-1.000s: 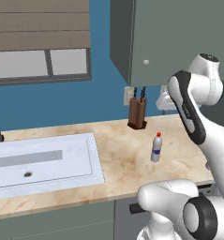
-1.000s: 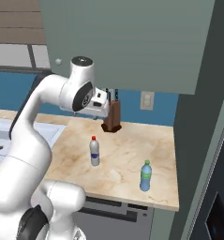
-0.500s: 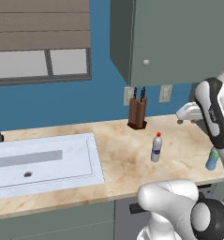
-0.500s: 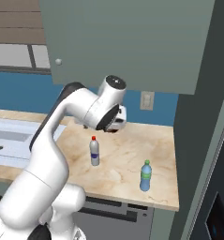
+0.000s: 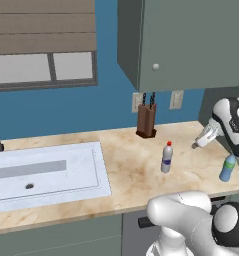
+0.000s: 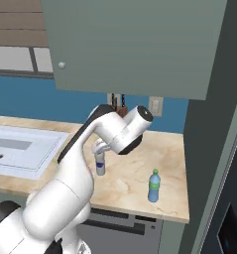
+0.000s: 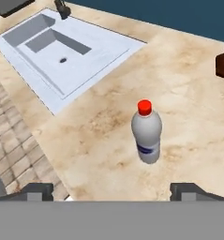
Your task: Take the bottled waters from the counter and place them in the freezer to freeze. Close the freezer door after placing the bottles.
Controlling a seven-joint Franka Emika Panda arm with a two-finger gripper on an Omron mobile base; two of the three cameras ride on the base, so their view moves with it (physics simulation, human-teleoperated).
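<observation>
The whitish bottled water [image 7: 147,133] with a red cap and blue label stands upright on the beige counter [image 7: 188,93], straight ahead of my gripper [image 7: 111,192]. The jaws are wide open with nothing between them, still short of the bottle. In the left base view the gripper [image 5: 198,144] hangs above the counter [image 5: 131,170], right of that bottle [image 5: 166,157] and left of the blue-green bottle [image 5: 228,167] with a green cap. Both bottles [image 6: 100,163] [image 6: 153,186] also stand in the right base view, near the dark slate freezer [image 6: 221,129].
A pale inset sink [image 5: 46,170] with a dark tap lies at the counter's left. A brown knife block [image 5: 146,120] stands against the blue wall behind the bottles. A grey-green wall cabinet [image 5: 191,40] hangs overhead.
The arm has swung out over the counter towards the freezer side and lowered, bringing the hand between the two bottles. The jaws stayed open. Both bottles stand where they were.
</observation>
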